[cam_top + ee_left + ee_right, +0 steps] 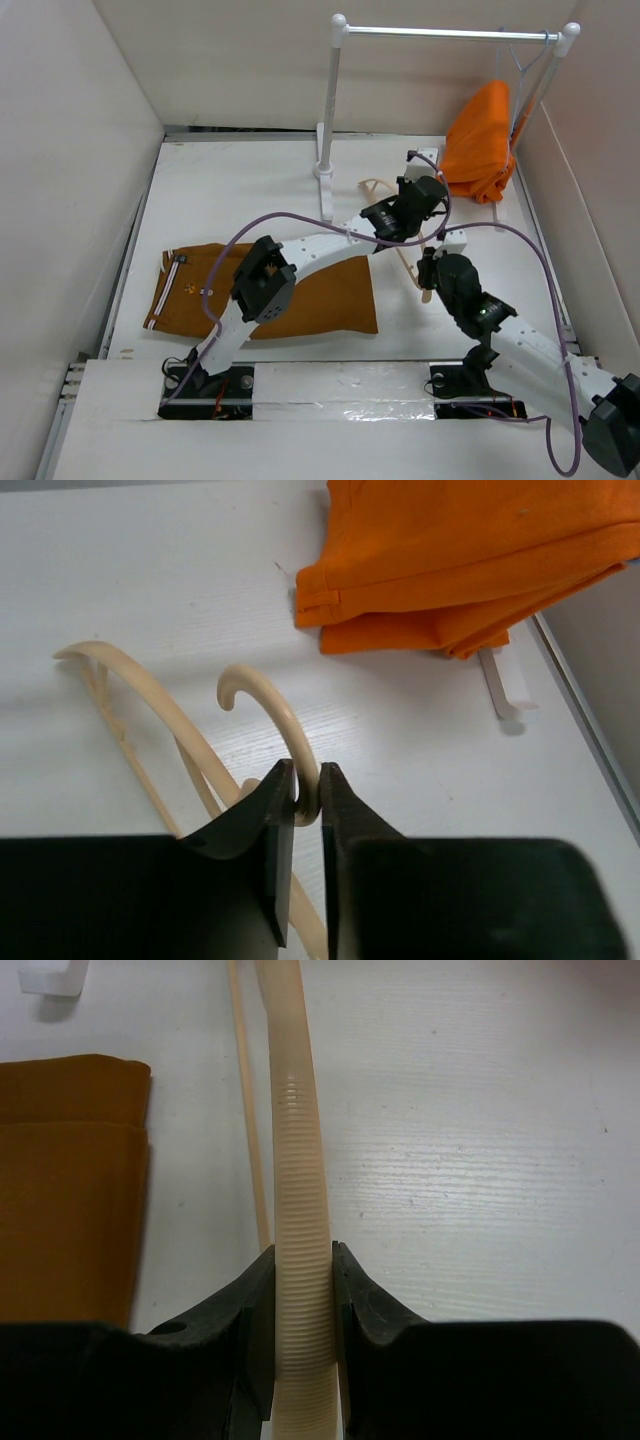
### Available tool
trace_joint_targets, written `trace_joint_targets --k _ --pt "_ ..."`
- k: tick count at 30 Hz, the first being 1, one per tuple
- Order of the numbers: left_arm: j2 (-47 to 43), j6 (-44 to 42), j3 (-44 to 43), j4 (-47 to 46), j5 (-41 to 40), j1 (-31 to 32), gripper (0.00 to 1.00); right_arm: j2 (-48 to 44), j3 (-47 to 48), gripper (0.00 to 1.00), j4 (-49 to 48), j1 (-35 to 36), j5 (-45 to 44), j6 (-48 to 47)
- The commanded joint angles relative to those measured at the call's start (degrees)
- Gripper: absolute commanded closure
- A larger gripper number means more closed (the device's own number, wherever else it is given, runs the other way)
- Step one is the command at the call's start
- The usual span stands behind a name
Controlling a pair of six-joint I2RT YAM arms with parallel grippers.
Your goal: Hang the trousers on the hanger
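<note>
On my white table [250, 190] I see flat rust-brown cloth trousers [330, 300] near left and a white rack's foot [325, 172] farther back.

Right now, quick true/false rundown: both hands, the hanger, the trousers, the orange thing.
1. The left hand is closed on the hook of the pale beige wooden hanger. True.
2. The right hand is open and clear of the hanger. False: it is closed on one ribbed arm of the hanger.
3. The rust-brown cloth trousers are draped over the hanger. False: they lie flat on the white table, not on the hanger.
4. The bright orange garment sits at the far right, under the right end of the white metal rail. True.
</note>
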State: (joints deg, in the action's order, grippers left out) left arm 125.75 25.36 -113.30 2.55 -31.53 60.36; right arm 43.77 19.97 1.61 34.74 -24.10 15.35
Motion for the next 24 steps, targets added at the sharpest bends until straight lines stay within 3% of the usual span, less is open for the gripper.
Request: trace_joint_targets --k 1,9,11,12,14,17,22,24 --pt "-0.68 -0.23 -1.67 0.27 -2.21 -0.86 0.98 -1.49 0.25 0.96 -1.78 0.94 -1.48 0.46" --pt "-11.84 0.47 17.12 -9.83 -4.85 -0.86 1.0 -7.9 -0.37 0.67 4.45 2.17 -2.8 2.05" --pt "-14.9 1.7 21.95 -11.68 -5.3 -0.86 1.0 -9.22 -0.45 0.53 5.24 2.17 -2.19 2.05" --pt "-16.14 2.4 23.63 -12.21 -5.3 -0.86 1.0 -10.45 -0.37 0.39 5.42 2.17 -1.49 1.96" --pt "-19.73 4.15 30.02 -15.63 -4.25 -0.86 1.0 -11.86 0.68 0.24 8.57 2.7 0.09 1.43" --pt "-23.78 7.05 36.62 -18.8 -2.75 0.19 1.0 -14.41 1.83 0.2 9.2 3.4 3.69 0.91" --pt "-26.88 12.06 43.24 -21.62 -8.28 4.59 1.0 -17.4 5.34 0.19 11.57 3.4 7.3 -1.02" --pt "-27.49 14.87 45.96 -22.05 -8.64 6.08 1.0 -17.67 6.05 0.14 11.15 3.4 9.59 -1.38"
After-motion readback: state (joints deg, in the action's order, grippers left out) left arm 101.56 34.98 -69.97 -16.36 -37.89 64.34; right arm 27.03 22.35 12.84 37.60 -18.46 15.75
